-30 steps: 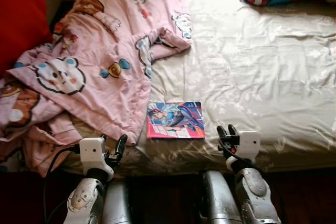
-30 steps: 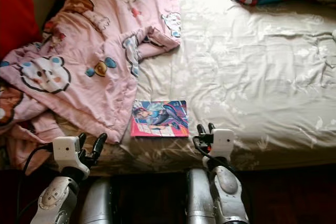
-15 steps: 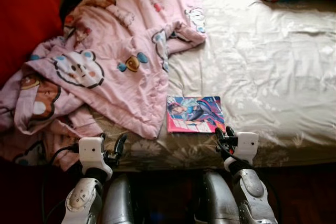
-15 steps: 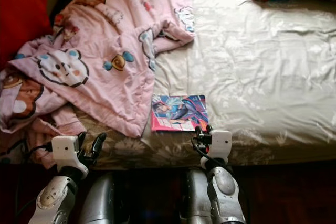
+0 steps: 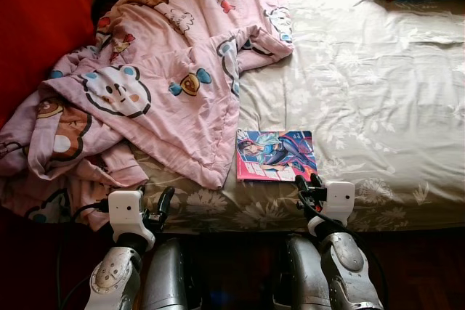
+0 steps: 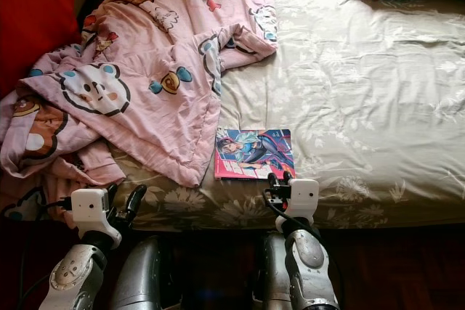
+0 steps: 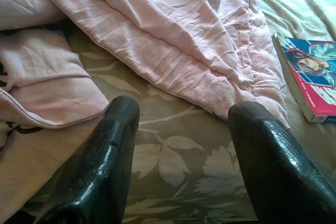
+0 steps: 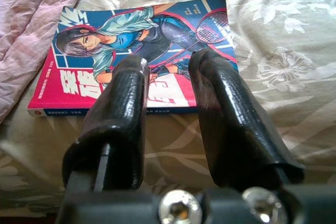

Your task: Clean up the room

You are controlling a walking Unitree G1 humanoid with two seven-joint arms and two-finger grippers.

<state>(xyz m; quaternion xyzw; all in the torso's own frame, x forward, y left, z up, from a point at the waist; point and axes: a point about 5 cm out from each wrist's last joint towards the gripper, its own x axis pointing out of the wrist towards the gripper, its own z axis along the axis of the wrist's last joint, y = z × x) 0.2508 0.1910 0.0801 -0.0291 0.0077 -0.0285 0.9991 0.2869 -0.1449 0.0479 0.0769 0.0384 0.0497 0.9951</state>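
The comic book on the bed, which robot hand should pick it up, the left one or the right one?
Probably the right. The right gripper sits open just before the comic book's near edge, fingers pointing at it. The left gripper is off to the side, by the pink blanket.

Two silver arms, each ending in a white boxy wrist block and a pincer of two long black fingers: left gripper (image 5: 161, 205), right gripper (image 5: 308, 184). Black cables loop behind each; two silver screws sit at the right fingers' base.
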